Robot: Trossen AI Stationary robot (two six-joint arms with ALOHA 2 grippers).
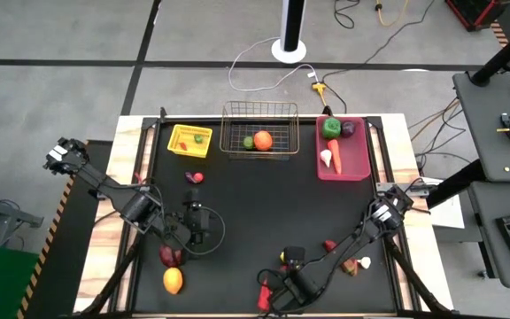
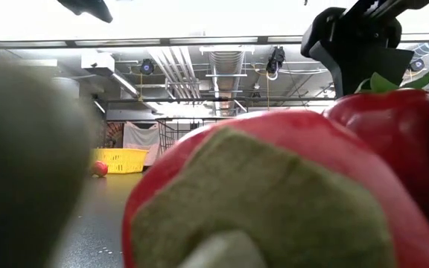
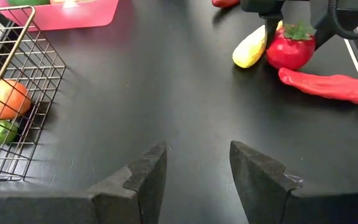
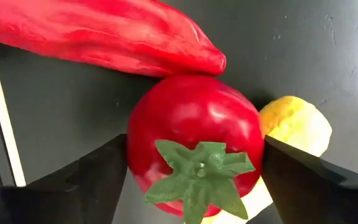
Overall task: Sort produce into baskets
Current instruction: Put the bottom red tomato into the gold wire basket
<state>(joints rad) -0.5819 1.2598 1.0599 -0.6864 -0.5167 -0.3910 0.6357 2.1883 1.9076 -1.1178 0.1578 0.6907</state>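
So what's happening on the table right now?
The right tool is down at the near edge of the table with its fingers either side of a red tomato, apparently closing on it; a long red pepper and a yellow piece lie right beside it. The left tool hangs open and empty over the bare mat. The wire basket already holds an orange and a green fruit, and the yellow tray and pink bin hold some produce too.
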